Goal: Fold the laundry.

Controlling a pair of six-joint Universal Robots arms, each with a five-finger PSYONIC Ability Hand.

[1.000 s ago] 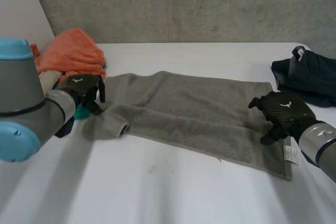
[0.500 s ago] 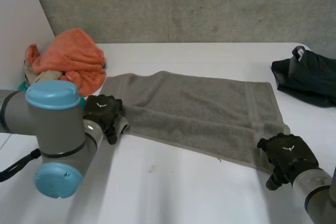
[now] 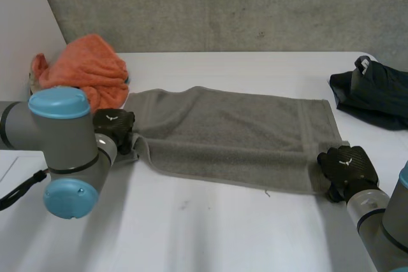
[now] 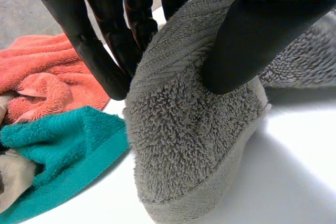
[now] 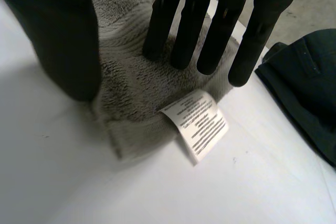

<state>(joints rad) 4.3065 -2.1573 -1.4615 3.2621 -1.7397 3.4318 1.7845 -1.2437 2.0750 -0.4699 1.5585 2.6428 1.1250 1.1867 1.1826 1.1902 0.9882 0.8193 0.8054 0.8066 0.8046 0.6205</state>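
The white table point(image 3: 210, 227) is lying bare in the lower part of the head view. Just above that, the two hands are sitting at the near corners of the grey towel point(image 3: 229, 132).

The left hand point(image 3: 115, 125) is working at the lower left corner of the towel. In its wrist view, the thumb point(image 4: 247, 40) and the fingers point(image 4: 100, 51) are pinching a fat bump of the cloth between them.

The right hand point(image 3: 347, 165) is sitting at the lower right corner. In its wrist view, its fingers point(image 5: 202, 30) are staying straight with their tips resting on the cloth, and the thumb is standing at the towel's edge. It is touching the cloth, not pinching it. A white label point(image 5: 199, 124) is sticking out of the corner just past the fingertips.

The grey towel is lying spread out across the middle of the view. It is not folded yet, so I think the job is only starting: one corner is being held and the other is about to be held.

Farther back, an orange towel point(image 3: 86, 68) is sitting in a heap at the upper left, with a teal towel point(image 4: 58, 145) lying beside it. Dark clothes point(image 3: 376, 97) are sitting in a pile at the far right. These look like they are waiting for their turn.

Counting now: two hands, one grey towel, one label, one orange towel, one teal towel, one pile of dark clothes.
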